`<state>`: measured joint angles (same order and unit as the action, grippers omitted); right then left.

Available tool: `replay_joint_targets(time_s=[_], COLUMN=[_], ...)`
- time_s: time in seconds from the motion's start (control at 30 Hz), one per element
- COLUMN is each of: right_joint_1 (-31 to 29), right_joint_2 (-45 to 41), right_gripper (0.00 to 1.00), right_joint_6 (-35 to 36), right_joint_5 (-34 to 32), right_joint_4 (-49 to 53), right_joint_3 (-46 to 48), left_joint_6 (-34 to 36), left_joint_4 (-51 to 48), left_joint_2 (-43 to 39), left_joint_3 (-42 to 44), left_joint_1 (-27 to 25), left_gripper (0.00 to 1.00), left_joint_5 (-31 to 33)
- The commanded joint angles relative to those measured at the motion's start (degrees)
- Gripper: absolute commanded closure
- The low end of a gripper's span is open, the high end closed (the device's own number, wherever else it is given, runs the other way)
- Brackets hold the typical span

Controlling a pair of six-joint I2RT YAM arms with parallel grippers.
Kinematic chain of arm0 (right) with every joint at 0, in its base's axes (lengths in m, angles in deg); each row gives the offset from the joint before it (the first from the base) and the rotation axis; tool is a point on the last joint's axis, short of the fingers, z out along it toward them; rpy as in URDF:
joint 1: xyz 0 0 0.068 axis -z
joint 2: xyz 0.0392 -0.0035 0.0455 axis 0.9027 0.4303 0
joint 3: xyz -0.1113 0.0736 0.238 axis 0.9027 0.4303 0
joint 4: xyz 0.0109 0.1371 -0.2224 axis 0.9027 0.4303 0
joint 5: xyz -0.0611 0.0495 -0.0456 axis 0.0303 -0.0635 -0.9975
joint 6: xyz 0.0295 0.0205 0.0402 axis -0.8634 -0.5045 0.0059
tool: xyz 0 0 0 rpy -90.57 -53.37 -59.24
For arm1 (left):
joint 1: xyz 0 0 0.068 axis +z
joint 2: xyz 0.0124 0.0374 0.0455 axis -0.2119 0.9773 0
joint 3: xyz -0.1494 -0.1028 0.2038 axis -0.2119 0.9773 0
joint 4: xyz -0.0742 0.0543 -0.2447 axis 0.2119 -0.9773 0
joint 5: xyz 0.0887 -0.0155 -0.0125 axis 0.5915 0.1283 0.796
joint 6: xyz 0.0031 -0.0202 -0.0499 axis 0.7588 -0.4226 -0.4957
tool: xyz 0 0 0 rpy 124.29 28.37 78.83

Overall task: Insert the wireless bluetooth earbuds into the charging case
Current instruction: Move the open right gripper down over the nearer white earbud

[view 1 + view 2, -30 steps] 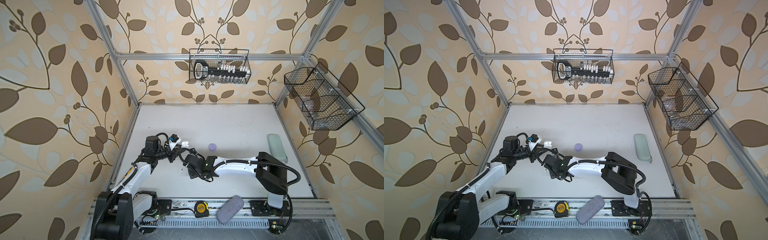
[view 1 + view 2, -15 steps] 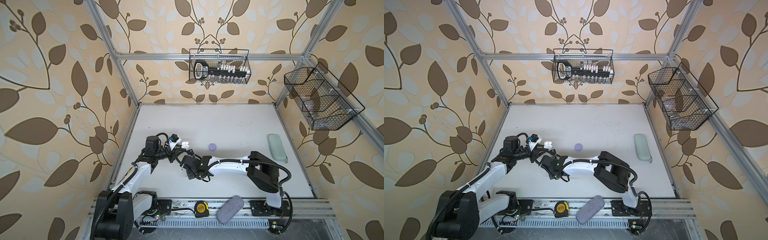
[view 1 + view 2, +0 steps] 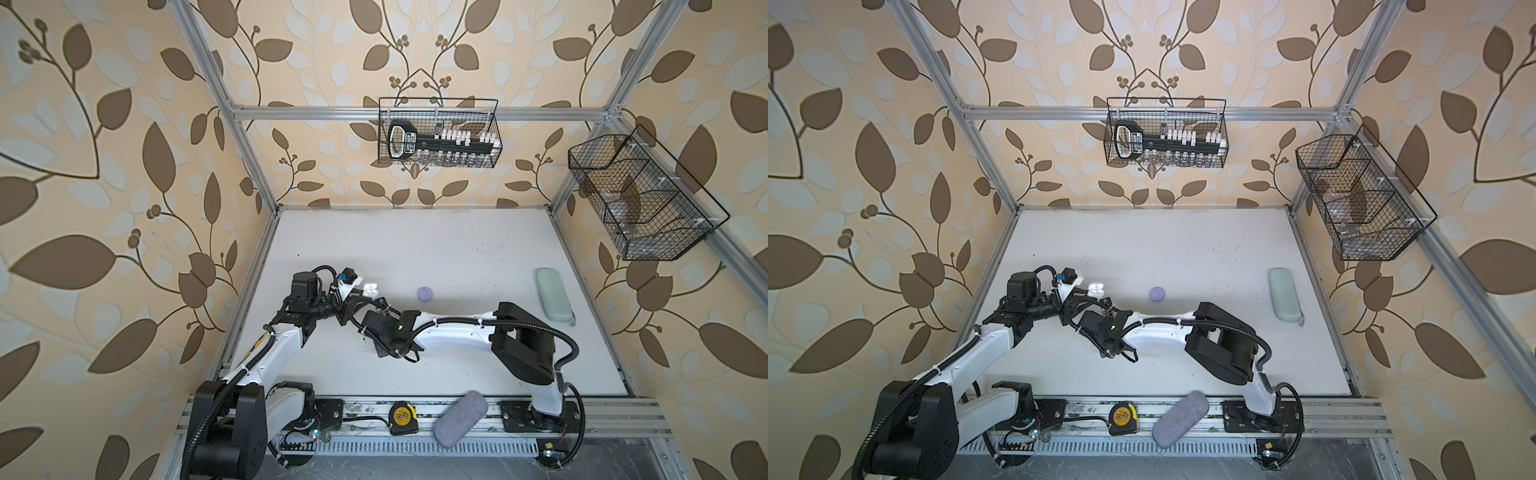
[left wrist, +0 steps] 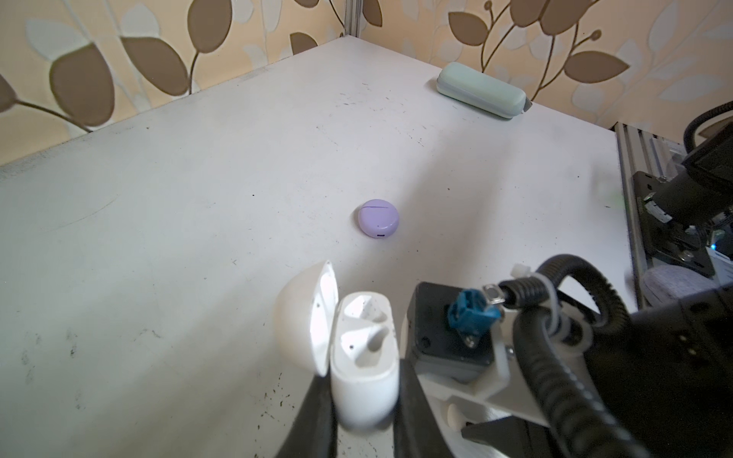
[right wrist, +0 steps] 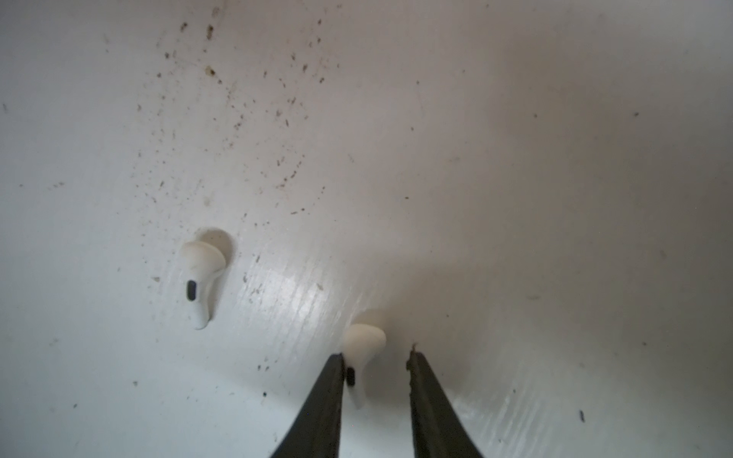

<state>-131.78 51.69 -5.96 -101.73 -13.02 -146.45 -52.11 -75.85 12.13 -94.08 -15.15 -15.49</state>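
In the left wrist view my left gripper [image 4: 363, 396] is shut on the body of a white charging case [image 4: 365, 357]. The case stands upright with its lid hinged open and both wells empty. It also shows in both top views [image 3: 370, 289] [image 3: 1096, 287]. My right gripper [image 5: 375, 353] is low over the table, open, straddling a white earbud [image 5: 363, 345]. One finger [image 5: 331, 388] touches its stem and the opposite finger stands apart from it. A second white earbud [image 5: 200, 277] lies loose nearby. A closed lavender case [image 3: 424, 294] [image 4: 378, 218] sits mid-table.
A mint-green oblong case [image 3: 554, 295] lies near the right edge. On the front rail sit a grey fabric case [image 3: 460, 417] and a yellow tape measure [image 3: 401, 417]. Wire baskets hang on the back wall [image 3: 438, 133] and the right wall [image 3: 640, 199].
My right arm has reached further left, close to the left gripper, and its jaws have narrowed around the earbud. The left gripper and the white case have stayed put.
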Motion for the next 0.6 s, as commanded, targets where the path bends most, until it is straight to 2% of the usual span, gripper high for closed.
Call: replay_joint_targets(time_s=[0.0, 0.57], right_joint_1=[0.11, 0.12], right_joint_2=[0.55, 1.21], right_gripper=[0.73, 0.73], right_joint_6=[0.03, 0.95], right_joint_5=[-1.94, -1.11], right_joint_4=[2.20, 2.11], right_joint_3=[-0.94, -2.37], left_joint_6=[-0.37, -0.70], left_joint_4=[2.06, 2.19], left_joint_2=[0.19, 0.28], left_joint_3=[-0.92, -0.97], left_joint_1=[0.54, 0.76], left_gripper=[1.00, 1.00], left_joint_5=[-0.39, 0.14])
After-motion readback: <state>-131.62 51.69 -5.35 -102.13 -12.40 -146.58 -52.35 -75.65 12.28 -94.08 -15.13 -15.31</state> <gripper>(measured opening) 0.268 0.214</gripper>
